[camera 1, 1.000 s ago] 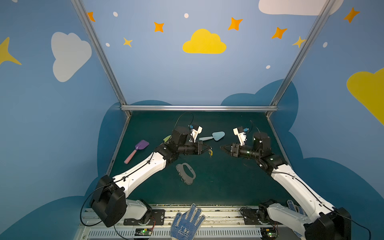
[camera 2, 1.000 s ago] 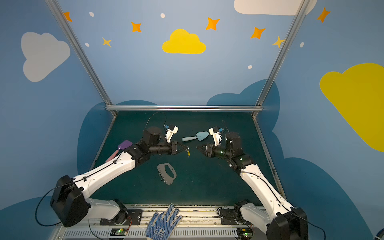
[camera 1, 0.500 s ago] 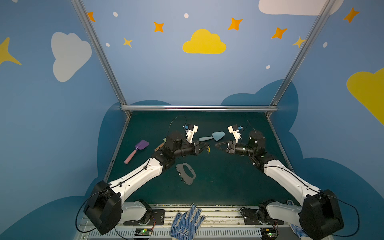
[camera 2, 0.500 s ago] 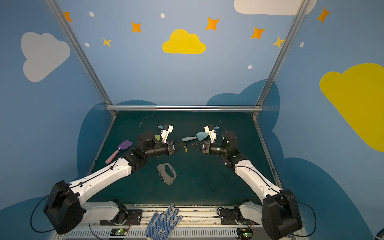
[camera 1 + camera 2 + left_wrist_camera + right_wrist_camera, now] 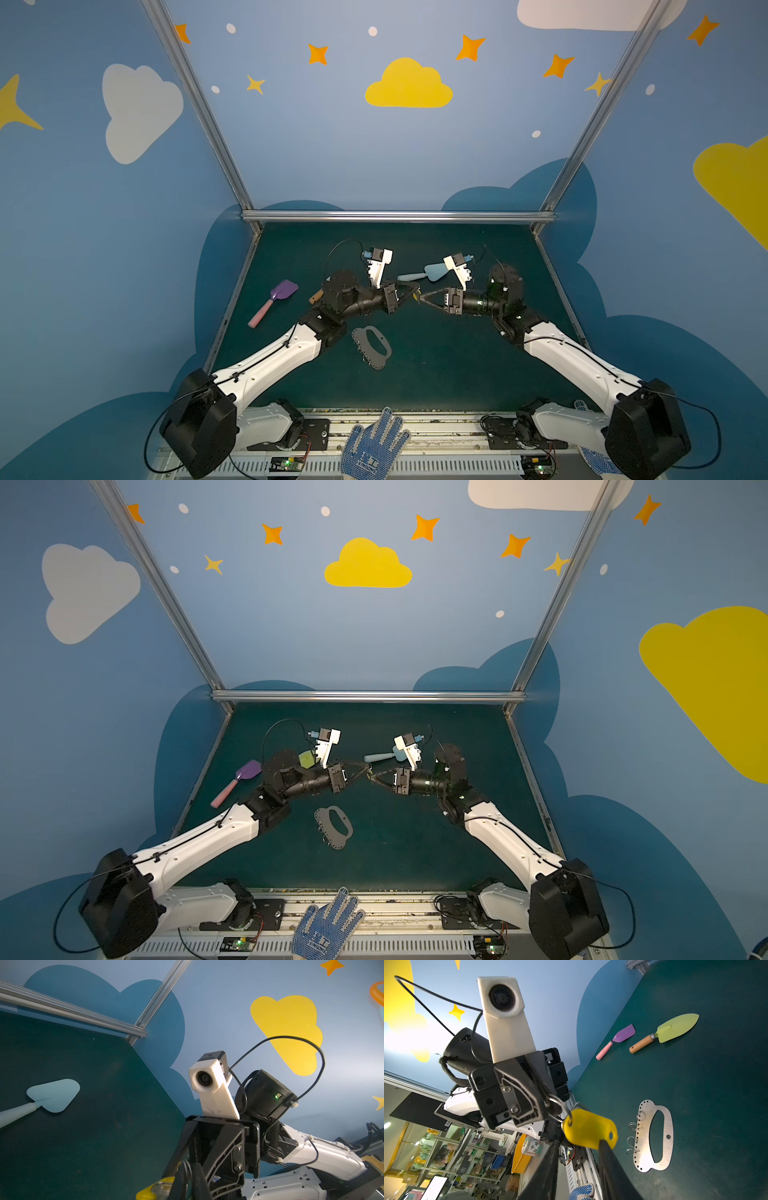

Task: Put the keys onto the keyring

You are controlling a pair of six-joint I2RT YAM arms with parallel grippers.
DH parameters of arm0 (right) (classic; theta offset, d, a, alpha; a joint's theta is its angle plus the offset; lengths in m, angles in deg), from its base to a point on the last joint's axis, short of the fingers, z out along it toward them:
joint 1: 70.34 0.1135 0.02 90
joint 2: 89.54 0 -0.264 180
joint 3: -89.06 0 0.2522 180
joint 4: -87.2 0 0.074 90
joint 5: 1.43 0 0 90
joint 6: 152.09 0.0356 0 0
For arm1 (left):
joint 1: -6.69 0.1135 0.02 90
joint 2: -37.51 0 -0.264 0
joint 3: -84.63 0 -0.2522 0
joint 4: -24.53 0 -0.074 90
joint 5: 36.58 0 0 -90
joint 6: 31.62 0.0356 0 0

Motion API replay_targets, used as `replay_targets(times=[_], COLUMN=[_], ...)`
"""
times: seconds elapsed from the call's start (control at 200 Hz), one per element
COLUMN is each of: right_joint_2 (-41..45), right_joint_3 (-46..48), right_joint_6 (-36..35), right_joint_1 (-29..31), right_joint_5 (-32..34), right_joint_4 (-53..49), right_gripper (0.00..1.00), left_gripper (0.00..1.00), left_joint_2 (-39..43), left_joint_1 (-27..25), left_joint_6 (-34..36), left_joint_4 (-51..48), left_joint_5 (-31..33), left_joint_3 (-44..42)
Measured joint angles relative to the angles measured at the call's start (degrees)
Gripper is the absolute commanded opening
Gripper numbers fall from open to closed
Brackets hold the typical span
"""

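Right wrist view gives the clearest look: the left pincer is clamped on the thin wire split ring of the keys. It holds them in the air above the middle of the table. The yellow tag points toward the right pincer, whose jaws stand part-open on either side of the tag's free end, not yet pressed onto it.

This looks like a mid-air handover. To do it well, the right pincer should close squarely on the tag's two flat faces, a little back from the end hole. It should be firm before the left lets go, and the split ring should be left bare for threading later. A grip on the rounded edge would probably let the tag swivel or slip out.

The tag is smooth, glossy plastic, oblong with rounded corners and a hole at each end, so it is likely slick. The keyring lies flat on the table, nearer the front edge than the pincers and roughly midway between the side edges. It is a thin brushed-metal plate with a lobed outline and a long oval cutout. A row of tiny holes follows one edge, and four small wire rings hang from it.
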Motion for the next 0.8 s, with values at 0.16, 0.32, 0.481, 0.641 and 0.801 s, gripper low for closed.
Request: replay_targets(times=[0.16,0.32,0.481,0.641,0.801], right_joint_2=[4.9,7.0,3.8,1.0,2.3], right_joint_3=[0.8,0.8,0.8,0.9,1.0], right_joint_6=[0.0,-0.3,1.2,3.0,2.5], right_joint_1=[-0.3,-0.5,-0.4,0.4,1.7], right_joint_5=[3.7,5.8,4.3,1.4,0.5], right_joint_4=[0.4,0.9,2.7,4.5,5.7], right_gripper=[0.33,0.29,0.26,0.44,0.43], left_gripper=[0.10,0.10,0.11,0.11,0.11], left_joint_2=[0.0,0.0,0.1,0.7,1.5], left_joint_1=[-0.3,-0.4,-0.7,-0.7,-0.7], left_joint_6=[0.0,0.1,0.0,0.0,-0.2], left_joint_4=[1.3,1.5,2.8,3.9,4.3], left_joint_5=[-0.2,-0.3,-0.5,-0.5,-0.2], left_joint_3=[-0.5,-0.8,-1.0,-1.7,-1.9])
